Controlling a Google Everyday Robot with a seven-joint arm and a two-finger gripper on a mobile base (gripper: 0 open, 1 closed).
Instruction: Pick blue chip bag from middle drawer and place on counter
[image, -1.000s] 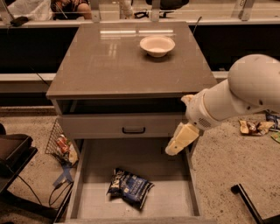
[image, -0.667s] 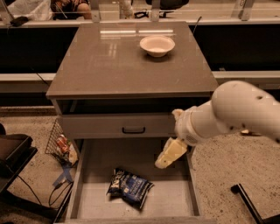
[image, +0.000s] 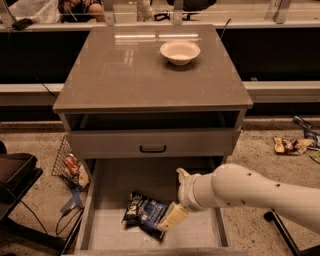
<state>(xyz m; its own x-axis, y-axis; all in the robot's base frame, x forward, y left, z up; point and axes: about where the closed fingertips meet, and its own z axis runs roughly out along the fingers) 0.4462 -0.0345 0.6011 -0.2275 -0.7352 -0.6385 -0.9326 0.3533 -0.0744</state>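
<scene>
One chip bag (image: 144, 212) beside end effector (image: 172, 218)

No words, brands or numbers could be read anywhere. The blue chip bag (image: 144, 212), lying low in the frame just left of centre in the middle drawer (image: 107, 232), bore white lettering, but it was too small to make out. The gripper (image: 172, 218) sat at the bag's right end, lower centre.

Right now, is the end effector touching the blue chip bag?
Cannot tell. In the camera view the end effector overlaps the blue chip bag in the middle drawer; no contact or gap shows.
</scene>
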